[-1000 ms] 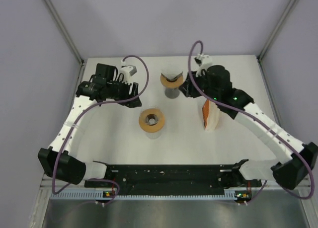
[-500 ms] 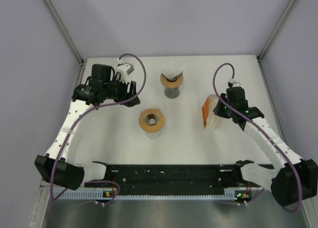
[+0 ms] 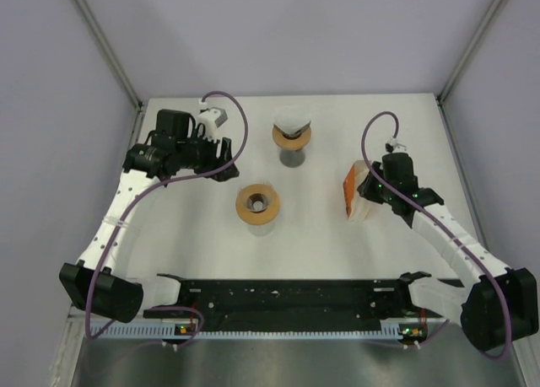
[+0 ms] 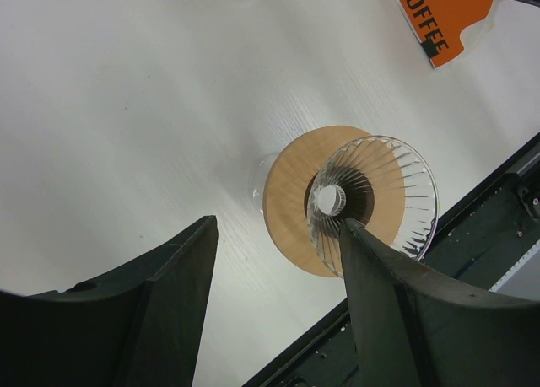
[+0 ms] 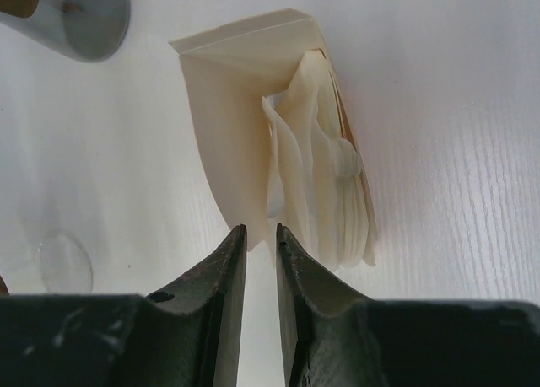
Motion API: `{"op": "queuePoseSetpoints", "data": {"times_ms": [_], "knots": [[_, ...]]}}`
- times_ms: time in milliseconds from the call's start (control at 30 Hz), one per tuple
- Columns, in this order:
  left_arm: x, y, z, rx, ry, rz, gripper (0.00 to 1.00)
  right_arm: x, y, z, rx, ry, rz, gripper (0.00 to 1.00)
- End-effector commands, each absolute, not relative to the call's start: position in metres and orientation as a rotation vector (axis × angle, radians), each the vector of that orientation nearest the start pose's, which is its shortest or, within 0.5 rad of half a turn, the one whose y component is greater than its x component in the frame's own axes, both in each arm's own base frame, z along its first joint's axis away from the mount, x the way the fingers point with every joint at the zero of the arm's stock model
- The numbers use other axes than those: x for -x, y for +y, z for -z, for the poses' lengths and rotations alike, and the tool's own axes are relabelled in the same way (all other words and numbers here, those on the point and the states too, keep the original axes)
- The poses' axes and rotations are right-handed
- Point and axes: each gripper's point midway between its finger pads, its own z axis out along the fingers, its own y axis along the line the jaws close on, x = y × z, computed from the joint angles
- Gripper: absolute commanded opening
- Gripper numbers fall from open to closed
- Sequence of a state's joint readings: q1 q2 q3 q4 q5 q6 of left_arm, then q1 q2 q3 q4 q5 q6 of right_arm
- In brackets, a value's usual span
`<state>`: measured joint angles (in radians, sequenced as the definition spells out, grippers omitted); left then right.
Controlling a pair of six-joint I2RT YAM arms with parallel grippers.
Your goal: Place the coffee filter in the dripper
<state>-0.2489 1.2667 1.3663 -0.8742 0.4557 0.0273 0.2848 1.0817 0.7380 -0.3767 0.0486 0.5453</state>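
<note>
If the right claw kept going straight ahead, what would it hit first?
Most likely the pack of coffee filters, lying right in front of the right claw. Depth is unclear; it could meet the table just before.

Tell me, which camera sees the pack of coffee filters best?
The right wrist view: the filter pack is near the middle, open, white filters showing. The top view shows it small beside the right gripper. The left wrist view catches only its orange corner.

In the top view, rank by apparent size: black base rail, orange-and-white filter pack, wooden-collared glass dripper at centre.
1. black base rail
2. orange-and-white filter pack and wooden-collared glass dripper: too alike to rank.
</note>
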Motion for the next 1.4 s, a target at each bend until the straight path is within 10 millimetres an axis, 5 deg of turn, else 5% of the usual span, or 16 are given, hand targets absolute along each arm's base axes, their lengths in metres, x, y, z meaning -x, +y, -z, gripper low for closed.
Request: {"op": "queuePoseSetpoints", "data": {"times_ms": [0, 733, 867, 933, 1133, 1367], "knots": [[-0.288, -0.154, -0.270, -0.546, 2.207, 0.666, 0.65, -0.308, 0.102, -0.140, -0.344, 2.221, -0.402, 0.19], [-0.283, -0.156, -0.272, -0.554, 2.198, 0.689, 0.65, -0.319, 0.106, -0.112, -0.331, 2.274, -0.385, 0.18], [-0.282, -0.156, -0.271, -0.557, 2.199, 0.688, 0.65, -0.320, 0.109, -0.114, -0.311, 2.266, -0.398, 0.08], [-0.283, -0.156, -0.270, -0.557, 2.202, 0.689, 0.65, -0.320, 0.109, -0.117, -0.297, 2.257, -0.402, 0.00], [-0.284, -0.156, -0.273, -0.562, 2.194, 0.684, 0.65, -0.318, 0.110, -0.143, -0.245, 2.227, -0.415, 0.00], [-0.284, -0.153, -0.277, -0.564, 2.191, 0.667, 0.65, -0.310, 0.102, -0.203, -0.191, 2.162, -0.380, 0.00]]}}
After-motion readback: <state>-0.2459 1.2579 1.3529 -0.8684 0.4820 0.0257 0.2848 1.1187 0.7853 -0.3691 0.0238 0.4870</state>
